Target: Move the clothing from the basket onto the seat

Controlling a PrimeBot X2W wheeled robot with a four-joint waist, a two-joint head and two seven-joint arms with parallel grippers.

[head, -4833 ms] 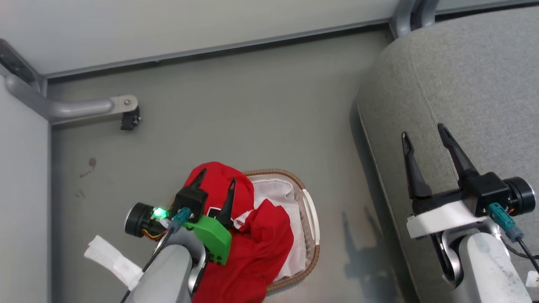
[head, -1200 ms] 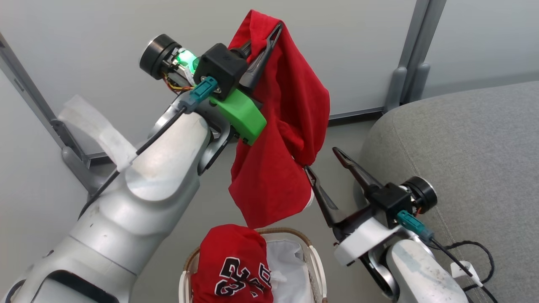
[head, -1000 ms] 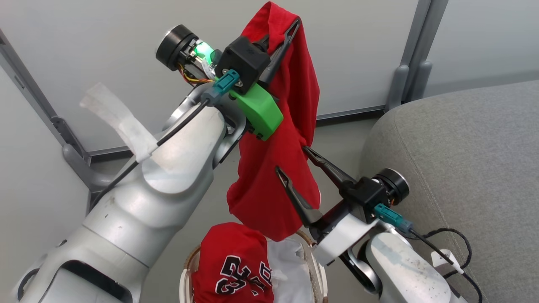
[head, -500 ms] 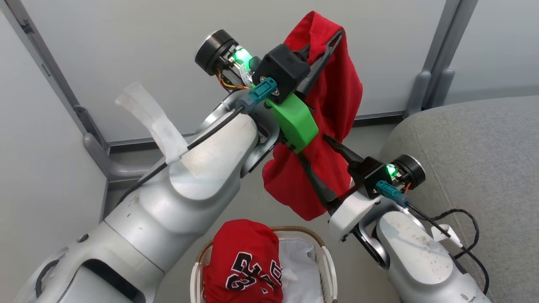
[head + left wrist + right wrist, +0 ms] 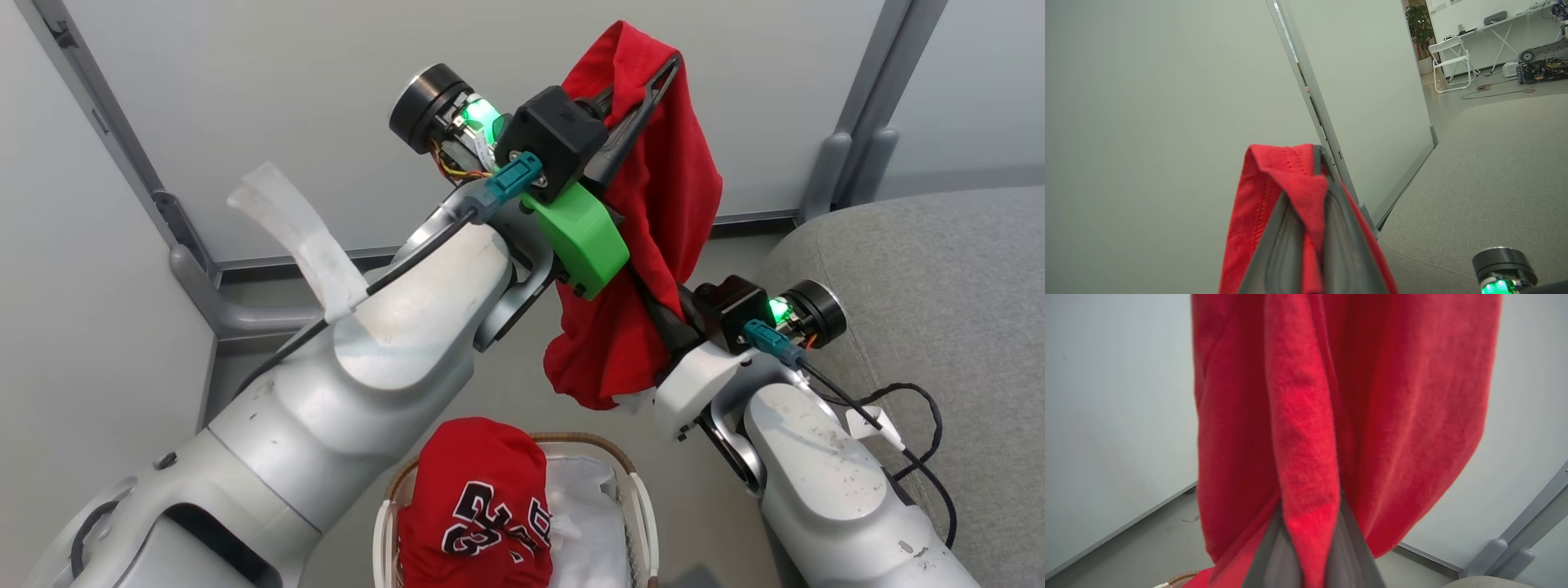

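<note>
Left pincer (image 5: 649,77) is raised high in front of the pale wall panel (image 5: 245,98), its two dark fingers clamped on the top fold of the plain red garment (image 5: 661,196). In the left wrist view a hemmed, stitched edge of that cloth is pinched between the closed fingers of the same pincer (image 5: 1310,188). The garment hangs down from there in long, soft folds, bright red and unmarked, clear of the floor. The right pincer (image 5: 653,298) reaches into the lower part of the hanging cloth, and the right wrist view shows its fingers closed on a thick vertical fold (image 5: 1310,522).

Below, the jersey (image 5: 482,506), red with black-and-white lettering, lies bunched in the left side of the basket (image 5: 596,441), spilling over the brown woven rim, with the white liner (image 5: 596,523) bare beside it. The grey woven seat (image 5: 922,269) lies to the right with no clothing on it.
</note>
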